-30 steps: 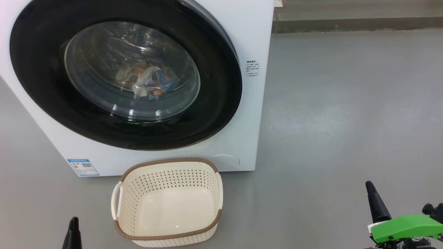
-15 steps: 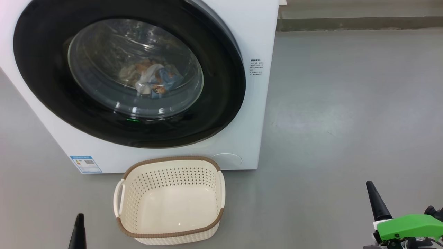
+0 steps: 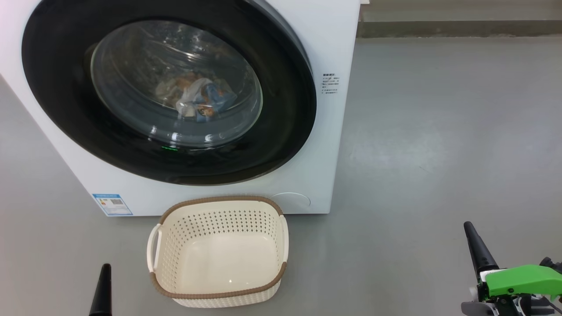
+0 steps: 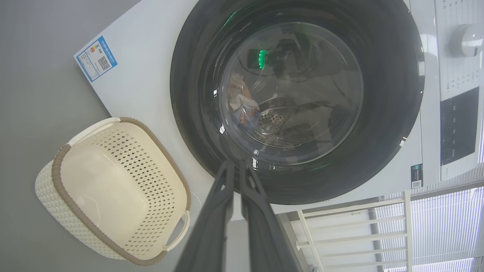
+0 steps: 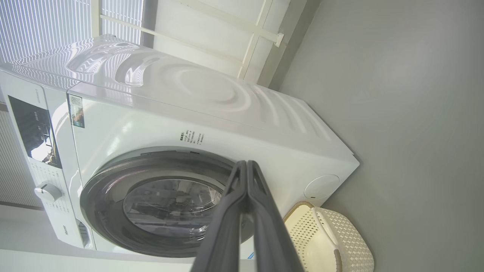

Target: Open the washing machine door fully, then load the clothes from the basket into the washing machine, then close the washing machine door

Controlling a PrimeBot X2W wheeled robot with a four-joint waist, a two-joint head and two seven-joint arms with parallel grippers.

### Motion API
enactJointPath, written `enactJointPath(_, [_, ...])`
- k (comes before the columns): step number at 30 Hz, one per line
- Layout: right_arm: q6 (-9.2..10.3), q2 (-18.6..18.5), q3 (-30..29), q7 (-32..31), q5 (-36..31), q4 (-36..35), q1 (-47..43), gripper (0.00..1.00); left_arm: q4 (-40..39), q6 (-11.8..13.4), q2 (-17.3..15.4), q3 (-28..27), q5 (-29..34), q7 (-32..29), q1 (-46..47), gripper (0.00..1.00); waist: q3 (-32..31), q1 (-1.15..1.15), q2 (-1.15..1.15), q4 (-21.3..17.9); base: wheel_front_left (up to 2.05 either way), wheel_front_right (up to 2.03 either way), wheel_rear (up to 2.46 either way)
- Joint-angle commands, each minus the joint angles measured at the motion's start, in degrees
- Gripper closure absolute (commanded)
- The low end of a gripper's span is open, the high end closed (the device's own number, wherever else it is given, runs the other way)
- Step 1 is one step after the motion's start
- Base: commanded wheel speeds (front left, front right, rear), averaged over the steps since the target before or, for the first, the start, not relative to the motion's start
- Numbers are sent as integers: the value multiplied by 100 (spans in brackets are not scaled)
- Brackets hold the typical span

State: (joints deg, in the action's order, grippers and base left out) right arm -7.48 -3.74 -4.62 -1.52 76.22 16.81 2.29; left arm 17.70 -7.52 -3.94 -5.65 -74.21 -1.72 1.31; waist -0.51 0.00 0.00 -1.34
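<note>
The washing machine door (image 3: 57, 101) is sitting shut against the front of the washing machine (image 3: 338, 153). The clothes (image 3: 199, 103) are lying in a small heap inside the drum, showing through the door's glass bowl. The basket (image 3: 219, 200) is standing empty on the floor (image 3: 439, 131) just in front of the machine, below the door. It was likely put there so the garments had a short way to the opening. Judging from this layout, all three steps are looking done.

The left hand (image 3: 104, 276) is hanging low beside the basket's left handle, its fingers pressed together on nothing. The right hand (image 3: 473, 239) is hanging well off to the right over bare floor, likewise closed and empty. Both are pointing toward the machine but standing apart from it, probably a resting pose clear of door and basket.
</note>
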Motion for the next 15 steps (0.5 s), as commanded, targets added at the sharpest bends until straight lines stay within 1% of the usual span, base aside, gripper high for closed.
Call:
enactJointPath(1, [-1,-39,16,-74,219,-182,274,100,-211,2,-33,-113,-234,-58,321,100,6,0,0,11,0,0,0])
enactJointPath(15, [-1,24,-91,-294,934,-232,334,100,-292,3,39,-100,-1045,-277,408,100,38,0,0,75,0,0,0])
